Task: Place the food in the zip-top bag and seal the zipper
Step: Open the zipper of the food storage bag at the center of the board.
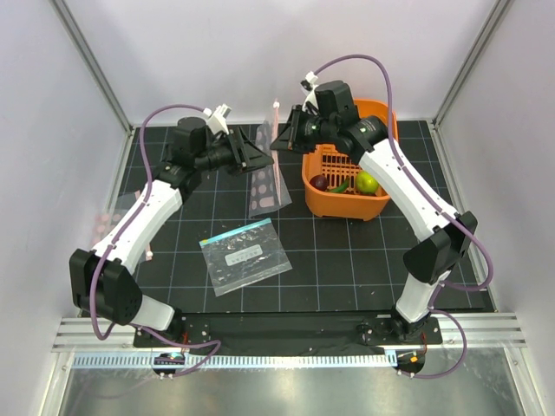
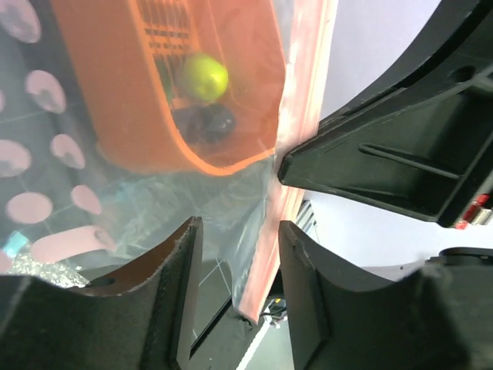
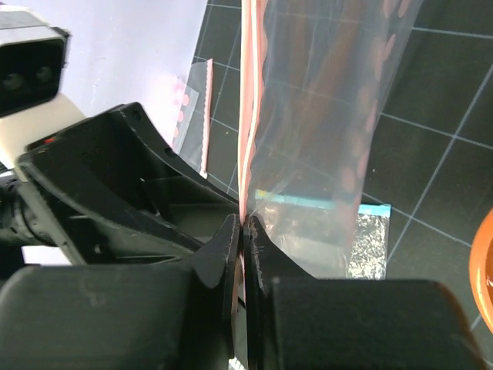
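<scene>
the bag (image 1: 269,186) is held up off the bench (image 1: 347,260) between the two arms, just left of the basket (image 1: 347,208). the right gripper (image 3: 243,231) is clenched on the zipper (image 2: 296,116), its fingers pressed flat on the pink strip. the left gripper (image 2: 239,262) is released: its fingers stand apart on either side of the same strip, which runs close to one finger without being pinched. the food (image 1: 367,183) still lies in the basket, and nothing can be seen inside the bag. judged step: taking a second hold on the mouth edge so it can be pulled open for loading. to do it well, the left gripper should close squarely on the pink strip rather than on the thin film beside it, clear of the right fingers, and the strip should be kept taut and untwisted so it does not slip. risk: a bite that catches both lips would keep the mouth closed. the top view alone shows the layout: basket, a maroon piece, a chili and a green fruit, and a teal bag (image 1: 244,254) lying flat nearer the bases. it does not show how either gripper stands. the left wrist view shows the gap at the left fingers. the right wrist view shows the closed pinch. whether the zipper itself is open cannot be told.
</scene>
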Action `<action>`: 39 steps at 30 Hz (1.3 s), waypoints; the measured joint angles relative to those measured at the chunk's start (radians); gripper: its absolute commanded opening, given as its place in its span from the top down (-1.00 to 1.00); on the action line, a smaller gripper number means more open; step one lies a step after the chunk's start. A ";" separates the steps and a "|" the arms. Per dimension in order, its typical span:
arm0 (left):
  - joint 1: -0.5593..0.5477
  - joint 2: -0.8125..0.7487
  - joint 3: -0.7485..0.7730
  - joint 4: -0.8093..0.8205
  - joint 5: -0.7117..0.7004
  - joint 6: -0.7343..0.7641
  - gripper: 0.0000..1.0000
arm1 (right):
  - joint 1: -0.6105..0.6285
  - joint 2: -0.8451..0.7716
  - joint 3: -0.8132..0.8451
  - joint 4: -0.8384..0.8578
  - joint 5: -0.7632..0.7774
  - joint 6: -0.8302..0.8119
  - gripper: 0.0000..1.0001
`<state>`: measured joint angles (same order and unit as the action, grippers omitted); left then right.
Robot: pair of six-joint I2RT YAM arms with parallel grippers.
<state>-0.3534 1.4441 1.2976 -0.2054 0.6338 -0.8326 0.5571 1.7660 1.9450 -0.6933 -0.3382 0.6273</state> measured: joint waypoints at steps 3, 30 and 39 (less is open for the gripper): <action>0.000 0.001 0.011 -0.013 -0.008 0.006 0.00 | 0.000 0.002 0.000 -0.017 0.009 0.000 0.83; -0.102 0.021 0.175 -0.276 -0.293 0.271 0.03 | 0.000 0.048 0.084 -0.108 0.082 0.000 0.78; -0.141 0.021 0.208 -0.318 -0.332 0.319 0.01 | 0.000 0.052 0.084 -0.120 0.093 0.000 0.78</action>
<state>-0.4942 1.4647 1.5051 -0.5232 0.3023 -0.5140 0.5571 1.8183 2.0289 -0.8131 -0.2447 0.6277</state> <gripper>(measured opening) 0.492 0.114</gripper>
